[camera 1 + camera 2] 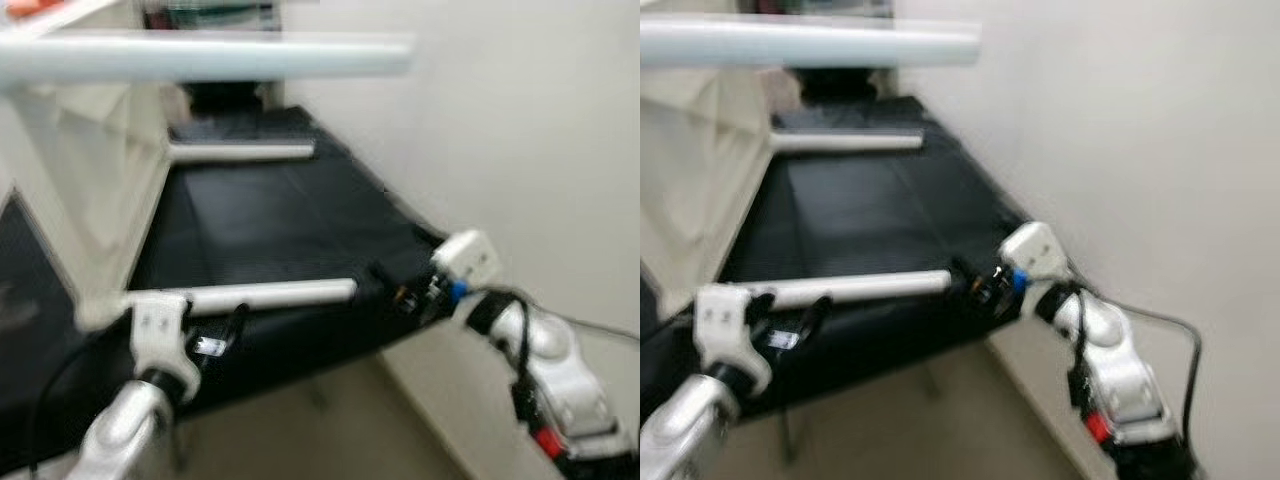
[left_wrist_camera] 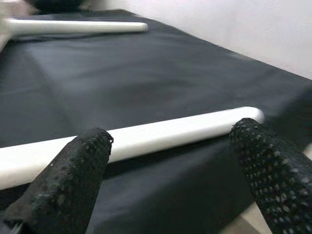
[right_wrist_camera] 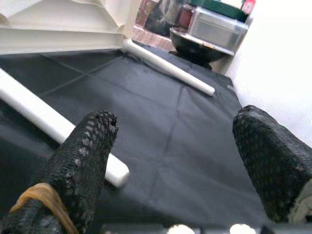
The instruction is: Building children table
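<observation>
A white children's table (image 1: 90,170) lies on its side on a black mat (image 1: 280,210), its round white legs pointing right. The near leg (image 1: 270,295) runs along the mat's front edge. A far leg (image 1: 240,152) lies behind it, and an upper leg (image 1: 200,55) hangs overhead. My left gripper (image 1: 232,328) is open just below the near leg; in the left wrist view the near leg (image 2: 161,134) crosses beyond the spread fingers (image 2: 73,180). My right gripper (image 1: 388,282) is open off the leg's free end (image 3: 117,175), holding nothing.
A white wall (image 1: 520,120) runs close along the right side of the mat. Beige floor (image 1: 330,420) lies below the mat's front edge. A dark bowl (image 3: 195,46) and a storage box (image 3: 217,27) stand at the far end.
</observation>
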Controlling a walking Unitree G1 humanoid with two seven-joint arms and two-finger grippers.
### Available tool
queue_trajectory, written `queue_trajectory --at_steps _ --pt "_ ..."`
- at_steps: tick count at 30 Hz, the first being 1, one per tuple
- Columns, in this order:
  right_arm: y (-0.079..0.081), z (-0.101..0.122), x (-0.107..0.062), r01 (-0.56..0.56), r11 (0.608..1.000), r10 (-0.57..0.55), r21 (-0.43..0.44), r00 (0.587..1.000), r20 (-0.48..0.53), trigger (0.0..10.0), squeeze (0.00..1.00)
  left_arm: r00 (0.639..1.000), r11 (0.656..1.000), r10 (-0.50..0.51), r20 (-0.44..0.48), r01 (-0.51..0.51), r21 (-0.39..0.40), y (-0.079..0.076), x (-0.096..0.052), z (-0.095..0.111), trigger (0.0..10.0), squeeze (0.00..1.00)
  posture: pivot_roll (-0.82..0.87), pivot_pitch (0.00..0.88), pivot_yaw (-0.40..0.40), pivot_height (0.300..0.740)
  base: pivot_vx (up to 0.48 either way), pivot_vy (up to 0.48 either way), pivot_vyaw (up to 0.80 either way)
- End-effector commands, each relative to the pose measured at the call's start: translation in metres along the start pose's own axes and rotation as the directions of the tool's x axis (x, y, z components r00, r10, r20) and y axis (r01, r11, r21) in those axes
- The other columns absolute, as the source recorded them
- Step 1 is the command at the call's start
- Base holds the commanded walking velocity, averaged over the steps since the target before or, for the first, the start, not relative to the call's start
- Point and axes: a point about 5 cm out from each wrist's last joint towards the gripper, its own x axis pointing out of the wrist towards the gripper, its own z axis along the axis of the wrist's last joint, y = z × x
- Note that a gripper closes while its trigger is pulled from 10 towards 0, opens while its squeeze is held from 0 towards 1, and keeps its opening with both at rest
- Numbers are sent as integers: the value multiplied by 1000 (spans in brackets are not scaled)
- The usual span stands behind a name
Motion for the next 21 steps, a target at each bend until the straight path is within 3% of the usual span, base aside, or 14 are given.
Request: queue_trajectory --at_steps 1,6,14,21 --pt "6 4 1 -36 999 36 -4 999 27 10000 0 1000 1000 20 -7 -20 17 4 0 -1 10000 0 -99 67 17 740 0 0 0" --pt "15 4 4 -87 995 88 -47 996 19 10000 0 999 998 38 21 -39 55 4 7 4 10000 0 -98 74 15 740 0 0 794" --pt "21 -4 3 -97 995 97 -10 995 -2 10000 0 987 983 106 121 -122 134 12 12 28 10000 0 -93 81 14 740 0 0 794" --pt "20 -2 7 -61 997 61 37 998 16 10000 0 986 982 104 131 -123 144 15 17 32 10000 0 -91 81 17 740 0 0 554"
